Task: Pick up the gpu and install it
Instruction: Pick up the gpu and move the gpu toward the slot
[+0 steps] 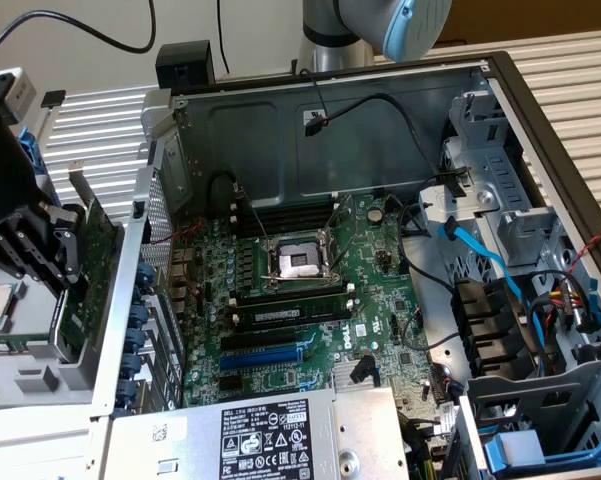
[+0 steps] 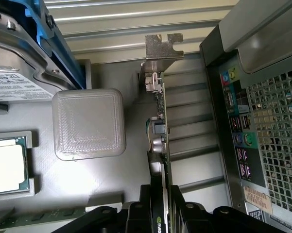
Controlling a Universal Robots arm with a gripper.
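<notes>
The gpu (image 2: 160, 128) stands on edge in a grey ribbed holder (image 2: 197, 145), just outside the rear wall of the open computer case. Its silver end bracket (image 2: 162, 46) sticks up at the far end. In the exterior view the gpu's green board (image 1: 98, 250) and its bracket (image 1: 80, 186) are at that view's left, beside the case's perforated wall. My gripper (image 2: 160, 211) straddles the card's near end, with a black finger pressed on each face. My gripper (image 1: 65, 262) is shut on the card, which still sits in the holder.
The case lies open with the green motherboard (image 1: 315, 300) facing up, a blue expansion slot (image 1: 265, 352) and the processor socket (image 1: 298, 262) on it. A power supply (image 1: 270, 435) is at the front. A grey block (image 2: 90, 124), a processor chip (image 2: 5, 167) and a hard drive (image 2: 14, 63) lie beside the holder.
</notes>
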